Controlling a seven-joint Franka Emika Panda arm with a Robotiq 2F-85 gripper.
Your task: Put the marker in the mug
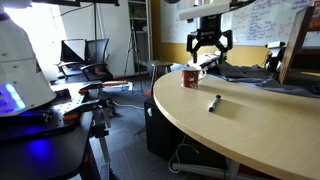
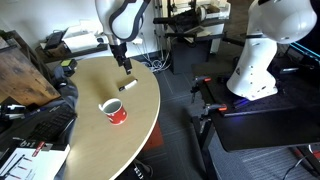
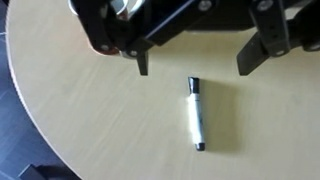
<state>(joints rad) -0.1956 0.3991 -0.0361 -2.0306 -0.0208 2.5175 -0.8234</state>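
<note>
Overhead, the tool hangs spread, pointing down — above the marker.

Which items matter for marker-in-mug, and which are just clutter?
Job:
- slim marker pen with pale barrel and black ends
- red cylindrical mug with pale rim
- gripper, open above the pen

Lying about:
- round wooden table
- white rounded machine
- black office chair
</note>
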